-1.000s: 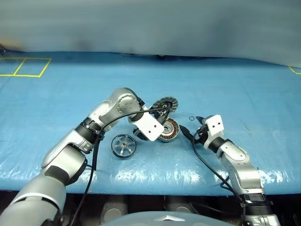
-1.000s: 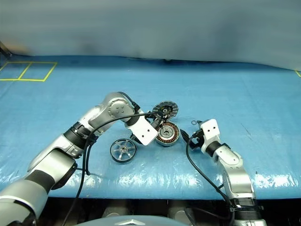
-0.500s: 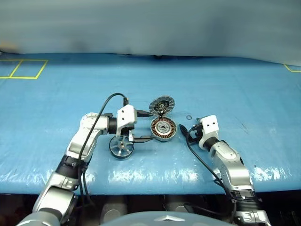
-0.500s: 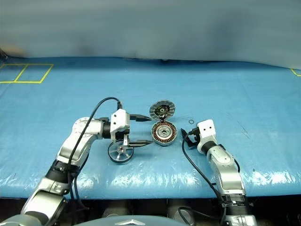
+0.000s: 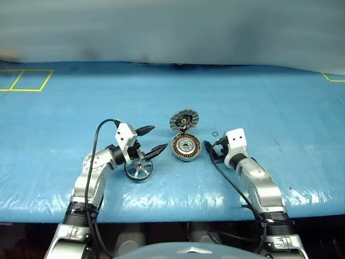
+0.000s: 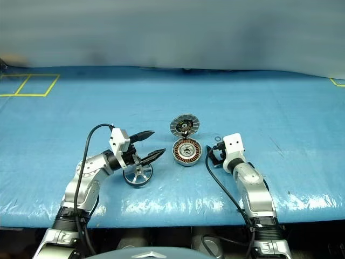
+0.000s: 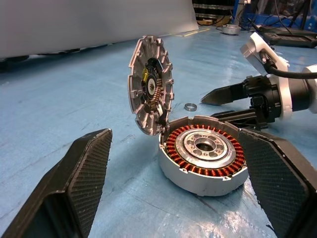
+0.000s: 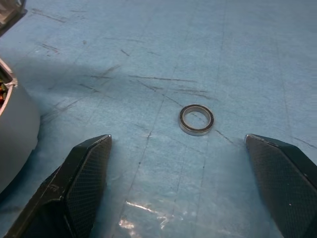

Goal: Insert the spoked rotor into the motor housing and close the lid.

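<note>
Left eye view has the spoked rotor [image 5: 138, 170] lying flat on the blue table cover [image 5: 64, 118], nearest the front edge and left of centre. Just above and partly over it hangs the left gripper [image 5: 152, 140], its two black fingers spread wide with nothing between them, pointing across toward the motor housing [image 5: 186, 147]. The housing sits a little farther back and to the right of the rotor, apart from it, its ring of copper coils facing up around a silver centre. On the housing's right side the right gripper [image 6: 212, 156] rests low near the table, close beside the housing rim; in the right wrist view its fingers [image 8: 81, 186] stand far apart and empty, with a small metal ring [image 8: 196, 119] lying on the cover ahead of them. Behind the housing, the lid [image 5: 184, 120] stands open, raised nearly upright on its hinge at the housing's far edge, its dark inner face with yellow-green marks seen in the left wrist view. Farther back on the left, yellow tape lines [image 5: 24, 80] mark squares on the cover.
</note>
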Motion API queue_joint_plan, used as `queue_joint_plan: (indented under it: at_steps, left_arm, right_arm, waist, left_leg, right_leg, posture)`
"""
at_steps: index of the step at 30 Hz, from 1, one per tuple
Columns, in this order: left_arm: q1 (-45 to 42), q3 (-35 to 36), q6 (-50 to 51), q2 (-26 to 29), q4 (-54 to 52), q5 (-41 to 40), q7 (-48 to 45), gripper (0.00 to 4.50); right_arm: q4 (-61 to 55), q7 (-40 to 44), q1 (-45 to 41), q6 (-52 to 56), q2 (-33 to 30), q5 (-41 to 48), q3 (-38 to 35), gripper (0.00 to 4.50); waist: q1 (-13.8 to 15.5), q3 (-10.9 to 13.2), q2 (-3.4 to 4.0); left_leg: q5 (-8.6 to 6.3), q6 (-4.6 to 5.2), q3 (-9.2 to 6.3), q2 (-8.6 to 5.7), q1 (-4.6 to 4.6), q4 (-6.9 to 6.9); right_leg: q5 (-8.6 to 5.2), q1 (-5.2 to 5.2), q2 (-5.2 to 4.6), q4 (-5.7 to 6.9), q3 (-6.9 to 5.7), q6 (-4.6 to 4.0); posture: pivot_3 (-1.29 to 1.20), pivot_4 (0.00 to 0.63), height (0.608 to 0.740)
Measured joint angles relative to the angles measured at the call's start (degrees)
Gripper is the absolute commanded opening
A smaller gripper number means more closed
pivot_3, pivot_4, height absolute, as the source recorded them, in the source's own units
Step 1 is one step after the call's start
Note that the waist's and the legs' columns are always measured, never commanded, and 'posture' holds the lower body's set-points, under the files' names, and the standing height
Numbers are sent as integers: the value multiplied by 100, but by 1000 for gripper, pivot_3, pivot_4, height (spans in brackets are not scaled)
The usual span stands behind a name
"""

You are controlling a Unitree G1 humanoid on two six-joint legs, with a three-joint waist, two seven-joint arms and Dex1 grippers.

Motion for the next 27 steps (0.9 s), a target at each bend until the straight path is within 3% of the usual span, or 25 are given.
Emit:
queue_joint_plan:
  at_steps: [6,9,19,27]
  left_arm:
    - [88,-10,-44,-46,1,-13,141,4295]
    - [142,-63,-111,-46,1,17,151,4337]
    - [235,-182,-121,-29,1,33,233,4337]
    - [289,-222,-125,59,-2,47,299,4337]
  right_arm:
    - [177,-256,-229,179,161,-33,-3,4500]
    - [416,-274,-395,161,276,12,-54,3940]
    - [773,-388,-601,100,375,-70,31,723]
    - [403,35,-155,-252,222,98,-9,654]
  waist:
    - [-19,-4,-6]
    - [-35,-14,-16]
    - [-23,-52,-56]
    - [12,-58,-58]
  left_leg:
    - [1,-1,1,0,1,0]
    - [2,-1,0,0,2,0]
    - [7,-3,0,0,4,0]
    - [6,-3,0,0,-3,-22]
  right_leg:
    - [3,1,0,-2,1,3]
    - [5,2,0,-3,1,3]
    - [10,12,-2,-14,0,7]
    - [11,5,-3,-36,-1,7]
  posture:
    - [0,150,740]
    - [0,150,740]
    - [0,150,740]
    - [0,150,740]
